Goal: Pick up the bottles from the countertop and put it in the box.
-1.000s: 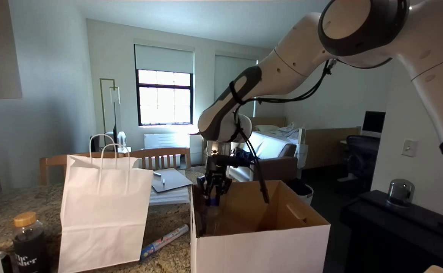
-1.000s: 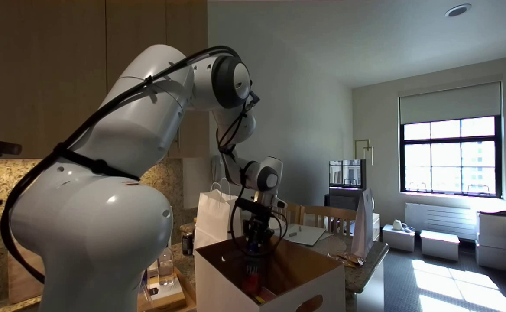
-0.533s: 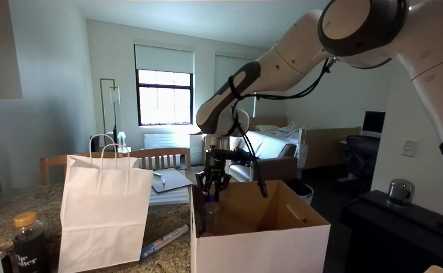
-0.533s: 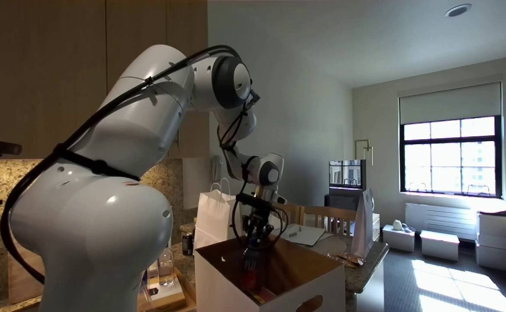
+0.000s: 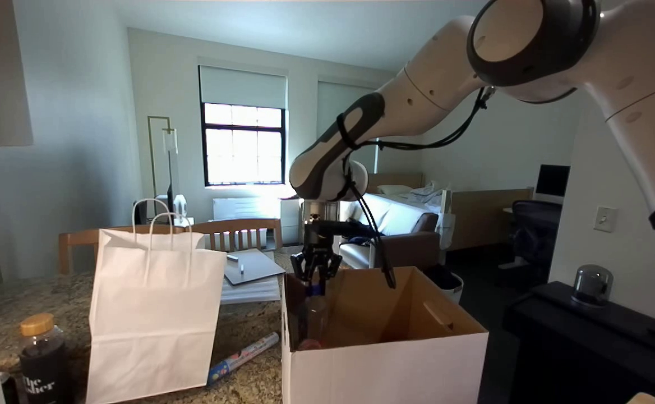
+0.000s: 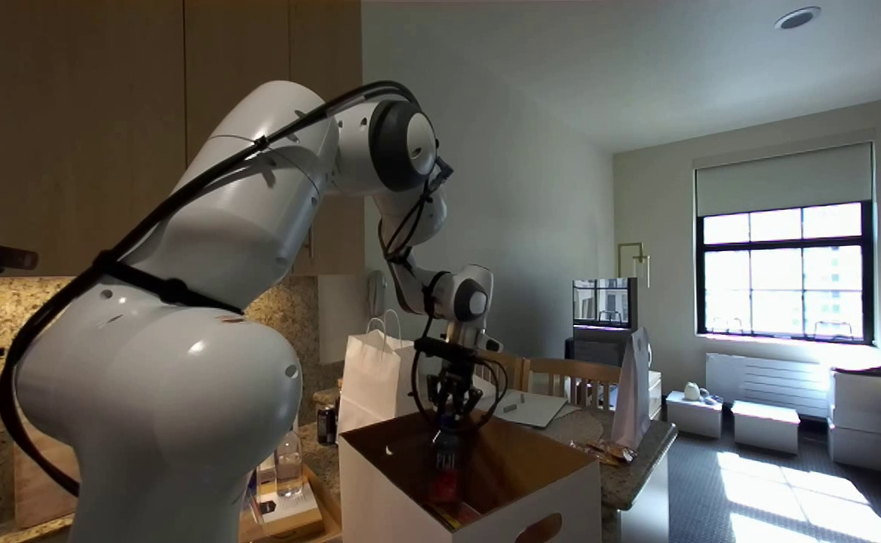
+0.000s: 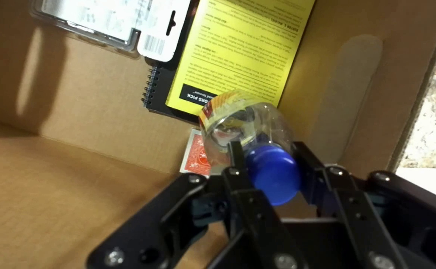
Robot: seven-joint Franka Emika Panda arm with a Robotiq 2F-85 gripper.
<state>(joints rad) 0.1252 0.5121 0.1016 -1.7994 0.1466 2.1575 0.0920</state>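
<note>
Looking down into the box [image 7: 72, 186], the wrist view alone shows a clear plastic package [image 7: 91, 18] at upper left; a patterned tube [image 5: 243, 357] on the tabletop [image 5: 249, 322] appears only in an exterior view, lower middle. The pincer [image 7: 268, 160], jaws partway apart, is clamped on the blue-capped bottle [image 7: 255, 127], its body inside the box.

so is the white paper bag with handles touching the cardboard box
Apart. An exterior view shows the gap: speckled countertop is visible between the white paper bag and the cardboard box, with a patterned tube lying there.
</note>
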